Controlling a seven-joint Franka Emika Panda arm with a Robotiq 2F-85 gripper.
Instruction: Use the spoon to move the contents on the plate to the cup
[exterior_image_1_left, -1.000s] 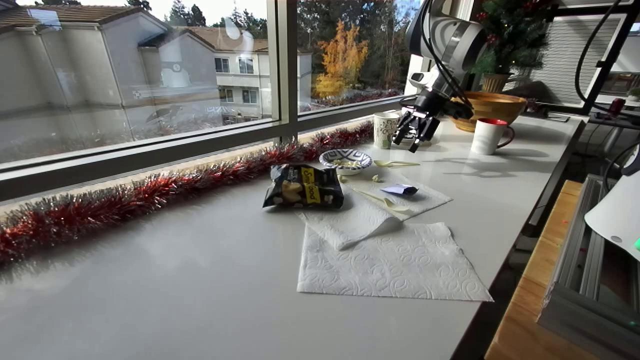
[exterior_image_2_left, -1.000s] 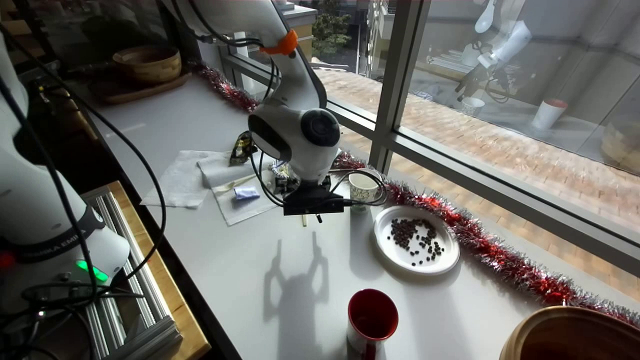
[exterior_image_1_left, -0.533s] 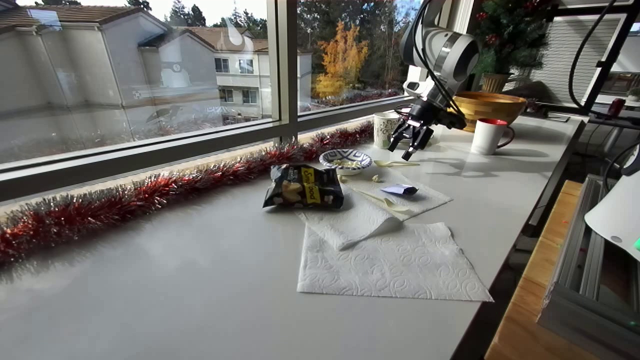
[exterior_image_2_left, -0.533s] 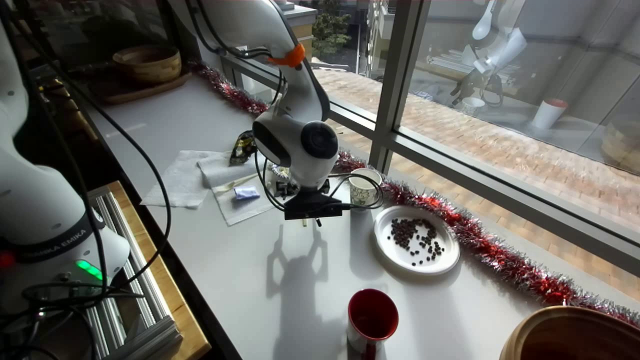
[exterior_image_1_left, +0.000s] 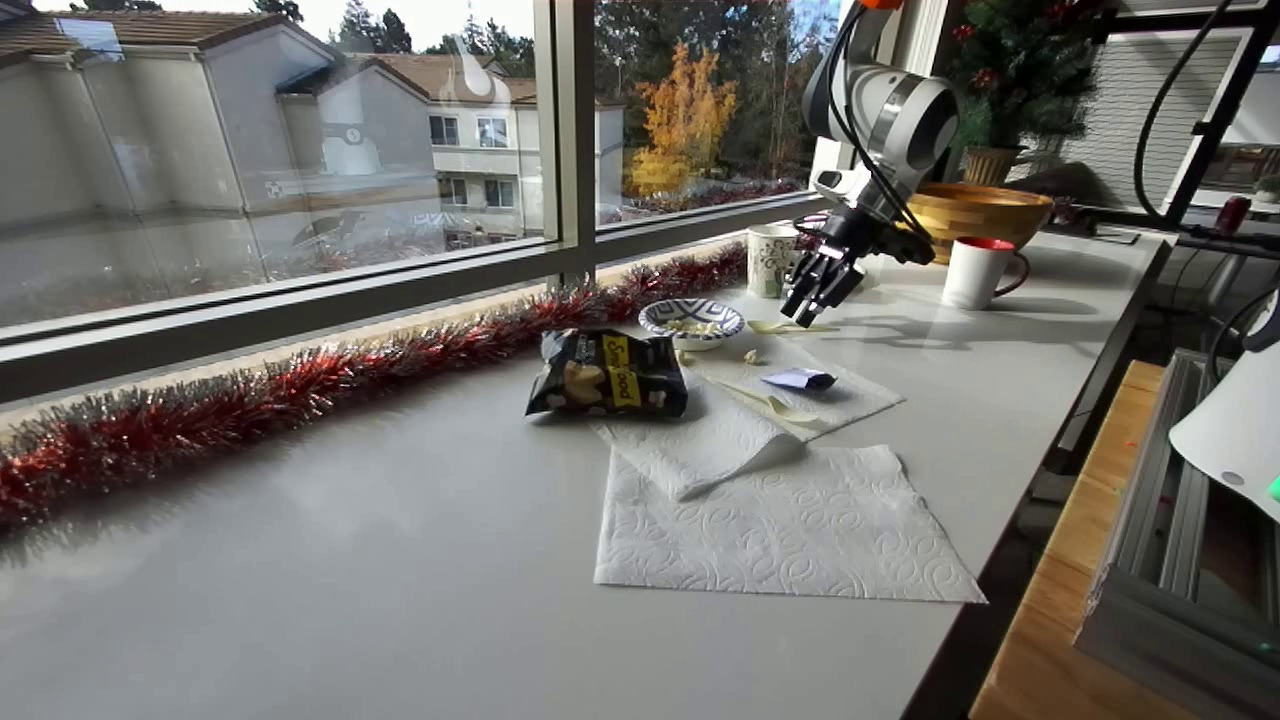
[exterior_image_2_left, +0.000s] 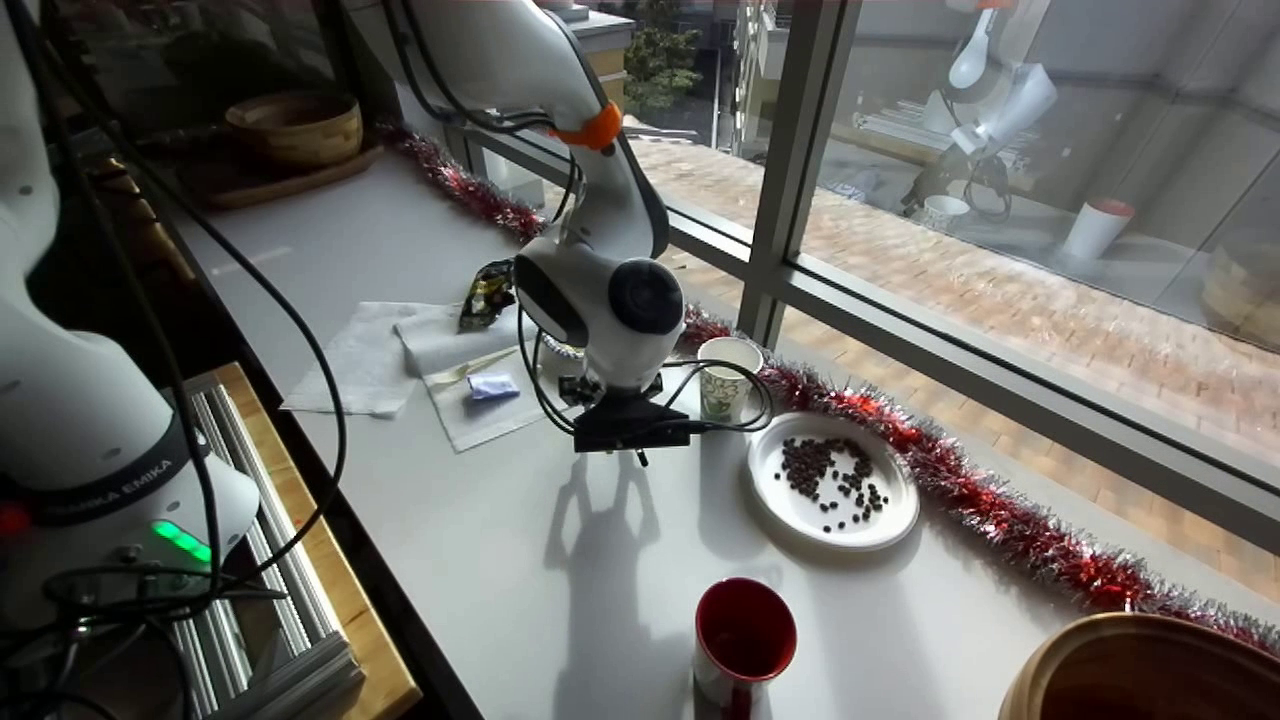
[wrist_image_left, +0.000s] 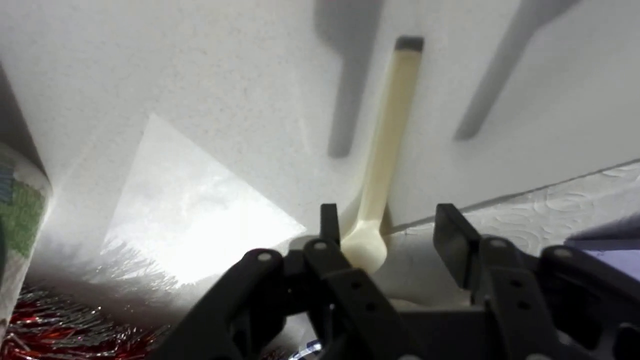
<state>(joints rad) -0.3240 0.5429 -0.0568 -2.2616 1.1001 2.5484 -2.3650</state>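
The spoon (wrist_image_left: 387, 135), pale yellow, lies on the white table; in the wrist view its handle points away and its bowl end shows beside my left fingertip. My gripper (wrist_image_left: 386, 216) hangs above it, jaws partly apart, nothing held between them. In an exterior view the gripper (exterior_image_1_left: 798, 312) covers part of the spoon (exterior_image_1_left: 765, 327). Dark beans (exterior_image_2_left: 815, 465) lie scattered on the round white plate (exterior_image_2_left: 795, 515). Beside the plate, next to the window tinsel, the patterned white cup (exterior_image_2_left: 728, 380) stands upright; the gripper is a little to one side of it.
A white mug with red inside (exterior_image_2_left: 738, 650) stands near the plate, beside a wooden bowl (exterior_image_2_left: 1150, 660). A patterned bowl of popcorn (exterior_image_1_left: 735, 322), a black snack bag (exterior_image_1_left: 610, 380), paper towels (exterior_image_1_left: 780, 530) and another spoon (exterior_image_1_left: 790, 410) lie beyond. Red tinsel (exterior_image_2_left: 1010, 530) lines the window.
My gripper has come down nearer the spoon. Its fingers have drawn closer together. The plate, cup and mug have not moved.
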